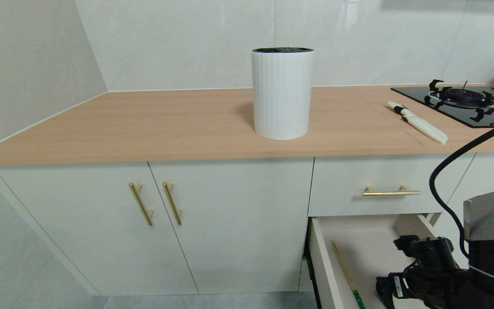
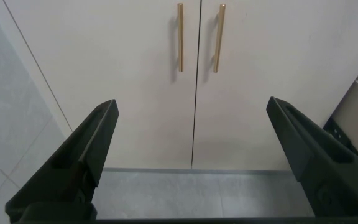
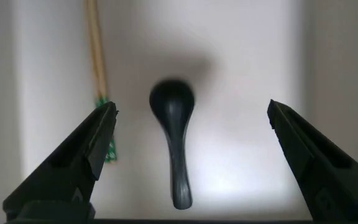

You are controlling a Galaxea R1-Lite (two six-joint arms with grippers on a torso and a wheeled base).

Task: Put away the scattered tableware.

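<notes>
A black spoon (image 3: 174, 143) lies on the pale floor of the open drawer (image 1: 322, 257), beside a pair of wooden chopsticks (image 3: 98, 74) with green ends. My right gripper (image 3: 191, 112) hangs open above the spoon, holding nothing. In the head view the chopsticks (image 1: 344, 269) run along the drawer's left side, and my right wrist (image 1: 427, 264) sits over the drawer. A white knife (image 1: 418, 122) with a black band lies on the wooden counter (image 1: 144, 124), right of a tall white ribbed holder (image 1: 281, 94). My left gripper (image 2: 191, 106) is open and empty, low in front of the cabinet doors (image 2: 194, 81).
A black gas hob (image 1: 465, 101) occupies the counter's far right. A closed drawer with a gold handle (image 1: 390, 192) sits above the open one. Two gold door handles (image 1: 155, 204) stick out from the cabinet. Grey tiled floor (image 2: 191, 193) lies below.
</notes>
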